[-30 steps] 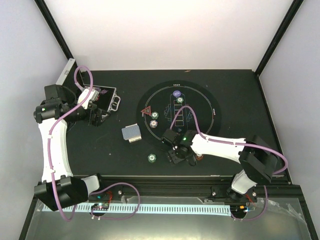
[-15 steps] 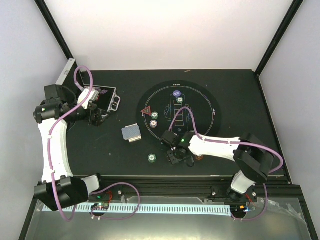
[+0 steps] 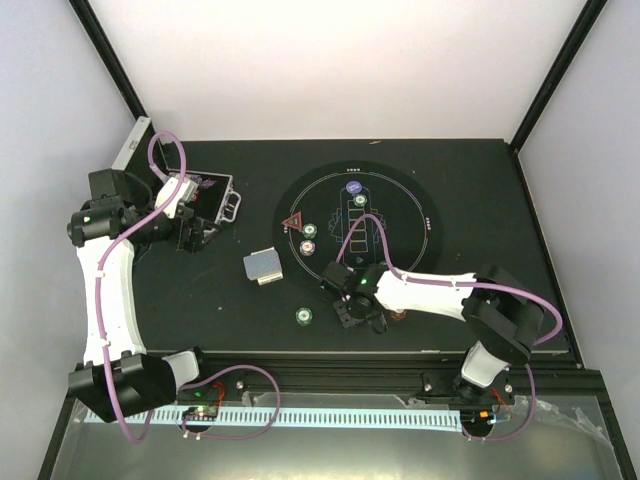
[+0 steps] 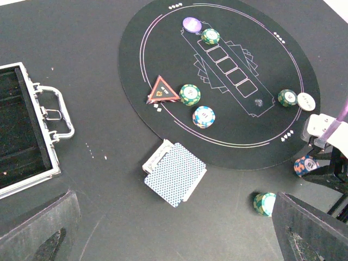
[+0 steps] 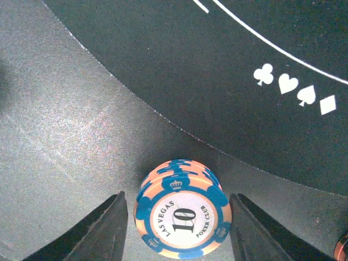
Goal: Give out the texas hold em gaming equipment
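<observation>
A small stack of orange-and-blue "10" poker chips (image 5: 182, 215) stands on the table just off the edge of the round black mat (image 5: 179, 60). My right gripper (image 5: 178, 205) straddles it, open, with a thin gap between the stack and each finger. In the top view that gripper (image 3: 352, 308) is low at the mat's near edge. A deck of blue-backed cards (image 4: 175, 174) lies left of the mat. A green chip (image 4: 264, 203) sits near it. My left gripper (image 4: 174, 217) hangs open and empty high above the table, near the case (image 3: 205, 195).
On the mat (image 4: 163, 43) lie a red triangle marker (image 4: 162, 91), green chips (image 4: 190, 94), a pale blue chip (image 4: 204, 116), a purple disc (image 4: 191, 24) and a white disc (image 4: 306, 101). The open silver case (image 4: 27, 136) lies at the left. A reddish chip (image 5: 342, 247) shows beside my right finger.
My right gripper's jaws have narrowed around the orange-and-blue stack, and the arm has slid slightly left. The left arm has not moved.
</observation>
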